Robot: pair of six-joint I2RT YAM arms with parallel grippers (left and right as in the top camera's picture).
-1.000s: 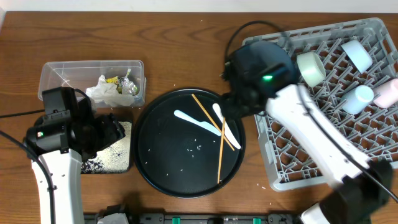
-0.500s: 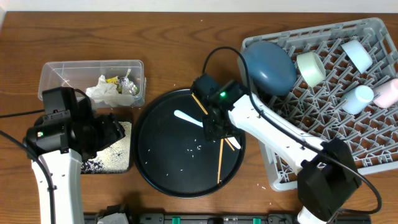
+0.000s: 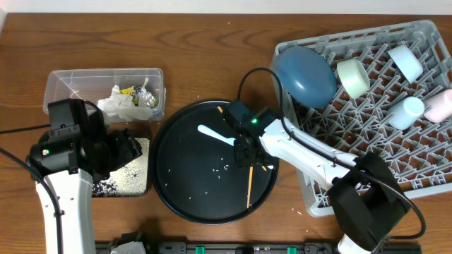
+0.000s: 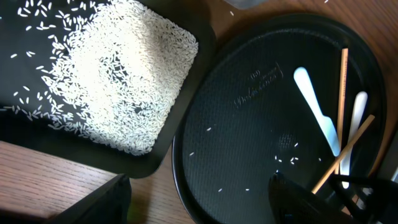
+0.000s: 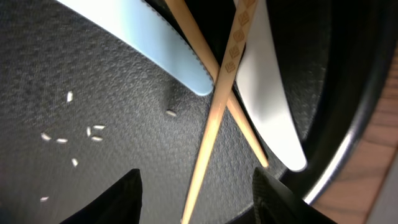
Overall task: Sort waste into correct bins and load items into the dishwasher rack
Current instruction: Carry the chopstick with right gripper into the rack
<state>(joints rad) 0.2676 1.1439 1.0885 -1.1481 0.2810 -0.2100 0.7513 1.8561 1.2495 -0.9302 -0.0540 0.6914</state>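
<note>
Two wooden chopsticks [image 3: 250,178] [image 5: 214,112] lie crossed on the round black tray [image 3: 183,197] with two white plastic utensils [image 3: 212,132] [image 5: 149,37]. My right gripper [image 3: 248,154] [image 5: 196,196] is open, low over the tray, its fingers on either side of one chopstick. My left gripper [image 3: 131,149] [image 4: 199,202] is open and empty above the gap between the shallow black tray of rice [image 3: 134,185] [image 4: 118,93] and the round tray. The clear tub [image 3: 70,81] holds tissue and wrappers. The grey rack [image 3: 339,190] holds the dark-blue plate [image 3: 305,76], bowls and cups.
A few loose rice grains [image 3: 224,168] lie on the round tray, also in the right wrist view [image 5: 68,137]. The rack's left wall stands close beside the round tray's right rim. Bare wooden table [image 3: 198,42] lies at the back.
My right arm has swung from the rack, where it left the dark-blue plate, down to the round tray and now sits over the chopsticks. The left arm has not moved.
</note>
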